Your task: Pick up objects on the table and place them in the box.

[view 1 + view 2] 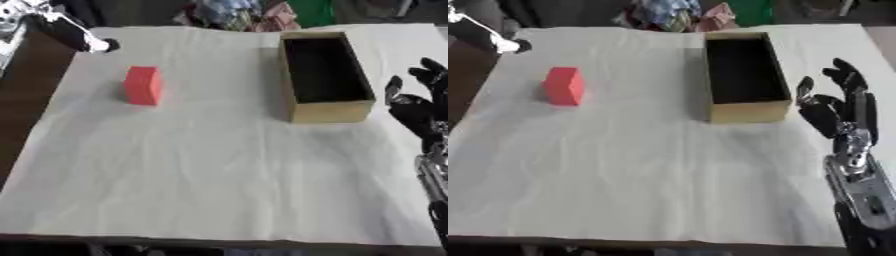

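Seen first through the left eye view, the counter (219,175) is covered by a pale, lightly creased sheet, and a red block (143,85) stands upright on it toward the far left corner, apart from everything else. An open cardboard box (325,76) with a dark inside sits toward the far right, its long side running from the far edge toward the near one, and nothing shows inside it. At the right edge, just beside the box's near right corner but not touching it, the right hand (418,107) is raised with its black fingers spread and relaxed, holding nothing. At the far left corner a dark arm with a pale tip (77,35) reaches in over the counter's edge; whether its hand is open or closed cannot be told. Beyond the far edge lies a heap of mixed coloured things (249,15). Turning to the right eye view, the same hand shows more fully, fingers pointing up and away from the silver forearm (859,185) along the right edge. The block and the box are well apart, with bare sheet between them.
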You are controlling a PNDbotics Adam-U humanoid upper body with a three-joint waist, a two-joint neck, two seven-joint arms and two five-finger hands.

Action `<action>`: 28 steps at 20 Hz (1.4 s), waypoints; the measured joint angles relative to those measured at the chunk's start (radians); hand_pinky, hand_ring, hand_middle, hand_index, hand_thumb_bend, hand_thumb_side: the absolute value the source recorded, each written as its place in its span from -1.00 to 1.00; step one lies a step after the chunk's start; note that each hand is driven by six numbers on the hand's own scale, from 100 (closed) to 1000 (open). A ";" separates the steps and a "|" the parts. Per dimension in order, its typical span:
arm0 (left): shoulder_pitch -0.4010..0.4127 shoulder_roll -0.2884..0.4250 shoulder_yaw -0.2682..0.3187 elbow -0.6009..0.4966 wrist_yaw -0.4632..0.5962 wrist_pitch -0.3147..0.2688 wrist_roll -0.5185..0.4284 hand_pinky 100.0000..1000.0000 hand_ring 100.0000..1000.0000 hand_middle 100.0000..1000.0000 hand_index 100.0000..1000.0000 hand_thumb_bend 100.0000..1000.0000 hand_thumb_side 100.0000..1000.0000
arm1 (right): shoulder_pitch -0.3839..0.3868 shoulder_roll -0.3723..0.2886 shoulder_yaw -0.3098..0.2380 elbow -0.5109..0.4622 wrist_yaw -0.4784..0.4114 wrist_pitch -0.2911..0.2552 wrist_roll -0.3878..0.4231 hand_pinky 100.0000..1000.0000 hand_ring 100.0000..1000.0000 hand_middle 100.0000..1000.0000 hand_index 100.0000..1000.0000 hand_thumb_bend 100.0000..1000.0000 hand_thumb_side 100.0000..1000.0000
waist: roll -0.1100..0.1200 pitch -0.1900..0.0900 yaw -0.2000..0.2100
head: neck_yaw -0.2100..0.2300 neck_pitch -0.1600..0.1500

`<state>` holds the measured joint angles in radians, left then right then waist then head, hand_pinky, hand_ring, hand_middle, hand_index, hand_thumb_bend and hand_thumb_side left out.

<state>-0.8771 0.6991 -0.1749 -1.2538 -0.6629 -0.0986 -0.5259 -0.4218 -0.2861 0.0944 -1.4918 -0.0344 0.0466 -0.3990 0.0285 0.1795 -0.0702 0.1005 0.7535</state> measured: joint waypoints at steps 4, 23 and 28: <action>-0.046 -0.057 -0.003 0.111 -0.088 -0.054 -0.050 0.62 0.67 0.69 0.77 0.39 -0.97 | 0.000 0.000 0.005 0.000 0.001 0.000 0.003 0.29 0.88 0.47 0.78 -0.85 -1.00 | -0.001 0.000 -0.005 | 0.000 0.001; -0.093 -0.193 0.050 0.364 -0.314 -0.106 -0.038 0.56 0.62 0.64 0.72 0.43 -1.00 | 0.000 0.002 0.005 0.001 0.001 0.001 0.007 0.29 0.88 0.47 0.78 -0.84 -1.00 | 0.001 0.000 -0.019 | -0.001 0.002; -0.093 -0.212 0.059 0.402 -0.338 -0.077 0.033 0.54 0.60 0.60 0.72 0.36 -0.98 | 0.000 0.007 0.005 0.002 0.001 -0.001 0.009 0.29 0.88 0.47 0.78 -0.83 -1.00 | 0.001 0.000 -0.025 | 0.000 0.002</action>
<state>-0.9697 0.4870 -0.1157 -0.8515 -1.0007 -0.1751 -0.4926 -0.4221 -0.2791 0.0996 -1.4895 -0.0334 0.0457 -0.3904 0.0297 0.1794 -0.0954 0.1002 0.7554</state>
